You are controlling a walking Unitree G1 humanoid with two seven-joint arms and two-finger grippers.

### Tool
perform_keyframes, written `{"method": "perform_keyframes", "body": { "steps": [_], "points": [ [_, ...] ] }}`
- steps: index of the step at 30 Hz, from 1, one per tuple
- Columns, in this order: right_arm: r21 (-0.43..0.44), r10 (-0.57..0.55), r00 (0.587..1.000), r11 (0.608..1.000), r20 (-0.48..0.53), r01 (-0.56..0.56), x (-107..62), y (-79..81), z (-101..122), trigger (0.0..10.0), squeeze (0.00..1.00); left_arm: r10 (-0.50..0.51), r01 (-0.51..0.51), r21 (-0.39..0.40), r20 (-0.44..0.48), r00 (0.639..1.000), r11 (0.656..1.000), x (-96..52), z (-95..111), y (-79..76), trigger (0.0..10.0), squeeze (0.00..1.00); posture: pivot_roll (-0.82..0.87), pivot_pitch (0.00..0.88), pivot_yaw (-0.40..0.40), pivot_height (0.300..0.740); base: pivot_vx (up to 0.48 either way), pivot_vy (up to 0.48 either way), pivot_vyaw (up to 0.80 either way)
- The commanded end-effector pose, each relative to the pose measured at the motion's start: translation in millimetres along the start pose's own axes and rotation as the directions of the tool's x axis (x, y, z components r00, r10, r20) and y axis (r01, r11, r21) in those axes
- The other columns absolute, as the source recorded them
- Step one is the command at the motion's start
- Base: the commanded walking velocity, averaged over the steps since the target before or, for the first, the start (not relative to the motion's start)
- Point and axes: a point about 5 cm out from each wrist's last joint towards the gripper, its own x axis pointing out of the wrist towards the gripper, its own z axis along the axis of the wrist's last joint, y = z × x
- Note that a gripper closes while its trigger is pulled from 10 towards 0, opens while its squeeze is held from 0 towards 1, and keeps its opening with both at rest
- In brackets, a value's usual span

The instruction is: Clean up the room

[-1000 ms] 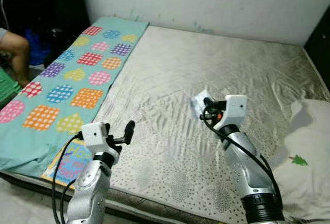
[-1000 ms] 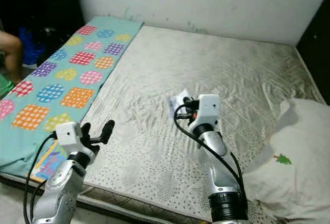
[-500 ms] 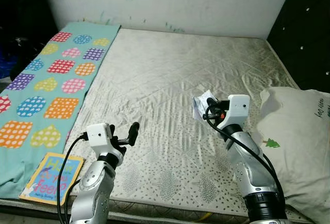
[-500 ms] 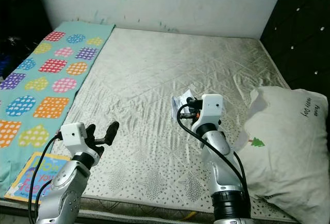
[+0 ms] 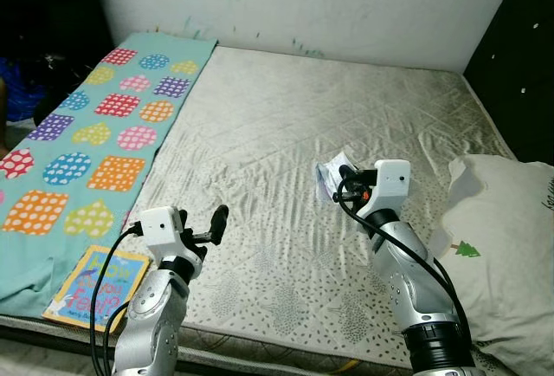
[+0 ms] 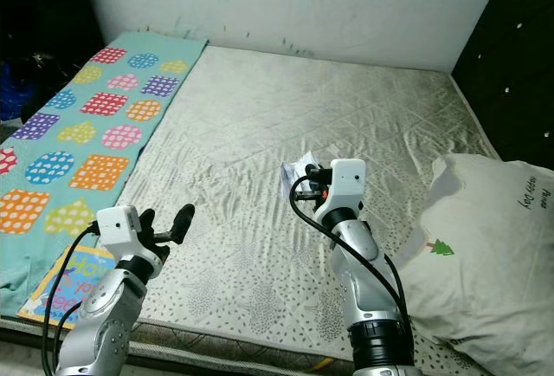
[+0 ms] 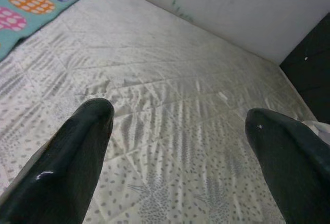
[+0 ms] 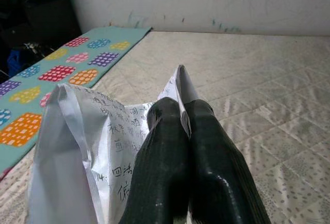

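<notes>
Still pinching paper, camera shifted

Camera swung — right across the bed from 1.0 s to 0.5 s ago, then partly back left. Pillow shows more than at 1.0 s ago, less than at 0.5 s. Book at the blanket end is uncovered in frame. Person's leg out of frame — only a sliver at left edge.
</notes>
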Motion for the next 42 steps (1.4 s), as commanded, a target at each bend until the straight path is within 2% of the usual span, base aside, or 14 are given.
{"method": "perform_keyframes", "body": {
  "steps": [1,11,42],
  "points": [
    [-0.005,-0.019,1.0,1.0,0.004,0.019,-0.4,-4.1,0.8,10.0,0.0,0.0,0.0,0.005,-0.016,1.0,1.0,0.0,-2.1,0.1,10.0,0.0,-0.07,0.0,-0.007,0.74,0.0,0.266,0.0],
    [0.002,-0.027,1.0,1.0,0.0,0.027,-0.2,-4.6,0.2,10.0,0.0,0.003,-0.003,0.0,-0.017,1.0,1.0,0.2,-2.1,0.2,10.0,0.0,-0.07,0.0,-0.008,0.74,0.0,0.262,-0.19],
    [-0.023,-0.044,0.999,0.999,-0.004,0.044,0.9,-8.7,0.0,10.0,0.0,0.0,-0.001,-0.015,-0.022,1.0,1.0,0.1,-3.3,0.6,10.0,0.0,-0.07,0.0,-0.013,0.74,0.0,0.311,0.0]
  ]
}}
